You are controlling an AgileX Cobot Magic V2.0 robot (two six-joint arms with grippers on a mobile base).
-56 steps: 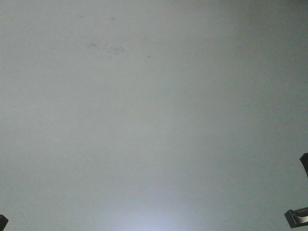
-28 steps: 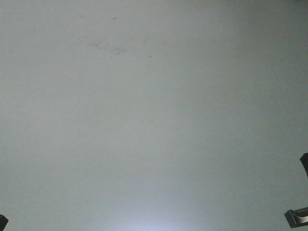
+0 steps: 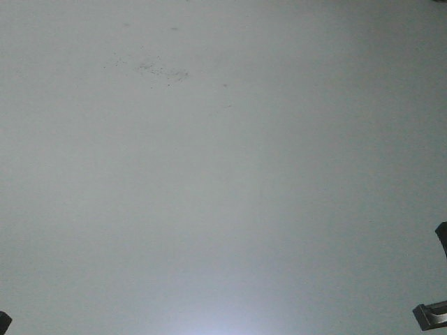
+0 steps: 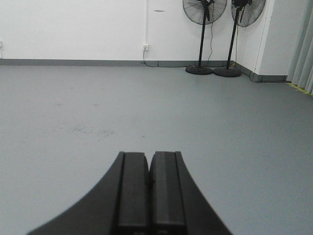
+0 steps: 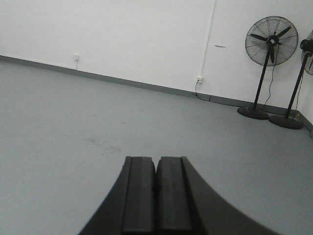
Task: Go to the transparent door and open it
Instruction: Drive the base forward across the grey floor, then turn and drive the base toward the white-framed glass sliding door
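The transparent door does not show in any of the three views, so its place relative to either hand cannot be told.

The left hand (image 4: 148,161) is seen from just behind its two black fingers, which are pressed together with nothing between them. The right hand (image 5: 156,165) looks the same: fingers closed against each other, gripping nothing. Both hang over a bare grey floor (image 3: 223,209).

Ahead of the left hand the floor runs to a white wall (image 4: 73,29) with a grey skirting board (image 4: 73,62). A wall socket (image 4: 145,47) sits just above the skirting, with a thin white conduit rising from it. Near the far right corner stand a black standing fan (image 4: 204,10) and a second fan (image 4: 249,12), side by side on round bases. Pale curtains (image 4: 303,44) hang at the right edge.

A patch of dark scuff marks (image 3: 157,70) lies on the floor between the hands and the wall.

The front view shows only floor and scuffs, plus small dark robot parts (image 3: 431,315) at the bottom corners. The right wrist view shows another socket (image 5: 77,57) further left along the wall and a small dark mark (image 5: 219,46) above the first socket.
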